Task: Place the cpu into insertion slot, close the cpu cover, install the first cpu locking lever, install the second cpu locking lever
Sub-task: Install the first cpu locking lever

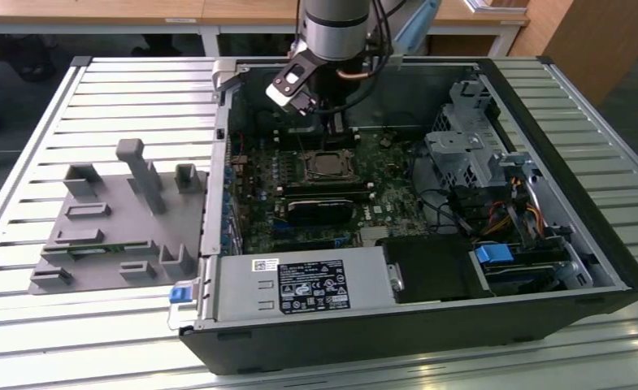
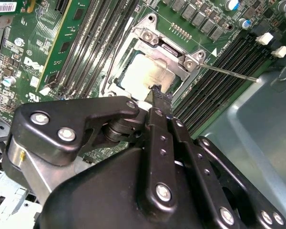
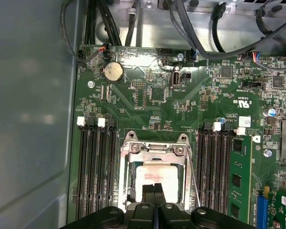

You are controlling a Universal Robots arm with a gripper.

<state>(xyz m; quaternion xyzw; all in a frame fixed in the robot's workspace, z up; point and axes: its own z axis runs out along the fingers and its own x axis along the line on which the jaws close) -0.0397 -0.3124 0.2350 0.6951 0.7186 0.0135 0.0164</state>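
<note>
I found the cpu (image 3: 155, 174) lying in the insertion slot (image 3: 131, 183), the cpu cover (image 3: 155, 149) down over it. Memory slots (image 3: 95, 167) flanked the insertion slot on both sides. My claw (image 3: 154, 188) hung just above the insertion slot, inside the case (image 1: 405, 341), which sat on the bench (image 1: 36, 325).

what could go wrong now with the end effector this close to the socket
The shut end effector has its tip at the edge of the cpu cover, over the cpu; an off-centre push might scrape the chip. One thin locking lever looks unlatched, angled over the memory slots, so the cover might lift.
</note>
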